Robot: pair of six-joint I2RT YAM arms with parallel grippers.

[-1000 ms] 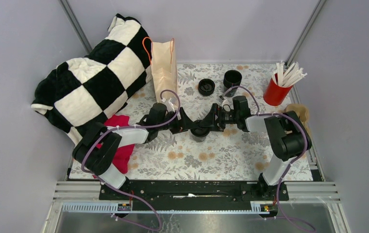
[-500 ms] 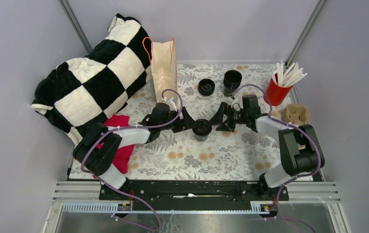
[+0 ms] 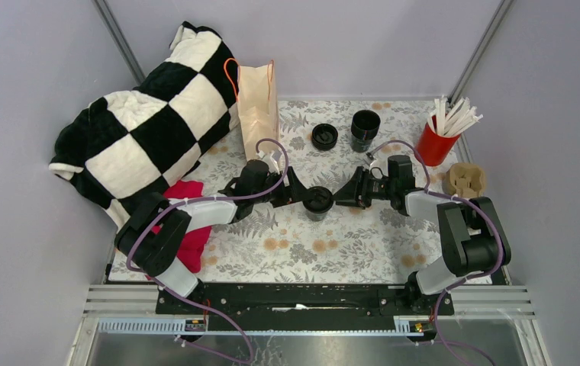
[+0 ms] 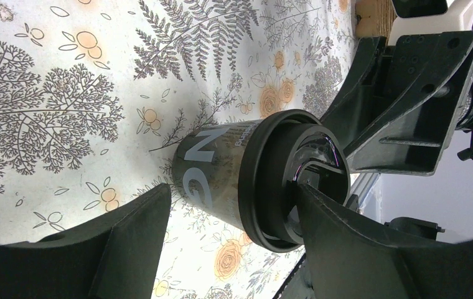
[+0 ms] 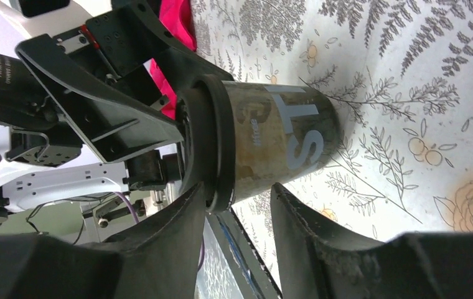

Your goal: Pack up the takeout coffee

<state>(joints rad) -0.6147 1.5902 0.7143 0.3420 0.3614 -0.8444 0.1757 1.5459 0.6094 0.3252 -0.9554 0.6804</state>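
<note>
The takeout coffee (image 3: 318, 200), a small black cup with a round black lid, stands upright mid-table. My left gripper (image 3: 300, 196) reaches it from the left, turned on its side and open. In the left wrist view (image 4: 234, 190) one finger (image 4: 346, 243) lies against the lid top and the other (image 4: 128, 243) is apart, low near the table. My right gripper (image 3: 342, 195) is just right of the cup, half open. In the right wrist view (image 5: 239, 190) the cup (image 5: 271, 140) lies just beyond its fingertips.
A paper bag (image 3: 257, 107) stands at the back left beside a checkered blanket (image 3: 142, 130). A stack of lids (image 3: 324, 136), a stack of black cups (image 3: 365, 126), a red cup of straws (image 3: 433, 145) and a cardboard carrier (image 3: 465, 179) lie behind and right. A red cloth (image 3: 188, 229) lies left.
My right gripper has pulled back to the right, off the cup, and its arm has swung outward. The left gripper and the cup have stayed in place.
</note>
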